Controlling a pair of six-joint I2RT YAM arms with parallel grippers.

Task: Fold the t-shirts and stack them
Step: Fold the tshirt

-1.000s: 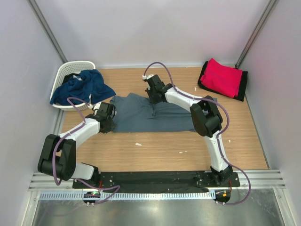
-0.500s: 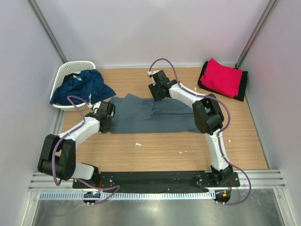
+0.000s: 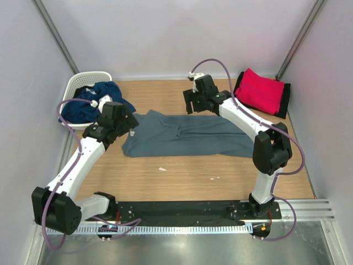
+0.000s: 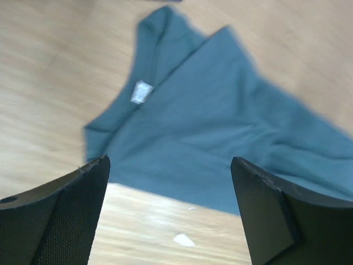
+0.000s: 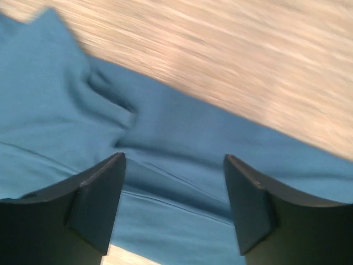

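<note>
A slate grey-blue t-shirt (image 3: 185, 135) lies spread, folded lengthwise, across the middle of the wooden table. My left gripper (image 3: 128, 122) hangs open above its left end, holding nothing. In the left wrist view the shirt (image 4: 209, 127) with its white neck label (image 4: 142, 91) lies well below the left gripper (image 4: 171, 210). My right gripper (image 3: 194, 104) is open above the shirt's far edge; the right wrist view has creased cloth (image 5: 165, 154) beneath the empty right gripper (image 5: 174, 204). A folded red t-shirt (image 3: 259, 91) rests on a black one (image 3: 284, 105) at the back right. A navy t-shirt (image 3: 91, 105) spills from the basket.
The white lattice basket (image 3: 83, 77) stands at the back left against the wall. Small white scraps (image 3: 161, 169) (image 3: 211, 178) lie on the wood in front of the shirt. Walls close in on three sides; the arm bases sit at the near edge.
Both grippers opened and let go of the grey-blue shirt, then rose off it. The right one moved back and right, the left arm lifted. The shirt now lies flatter and wider.
</note>
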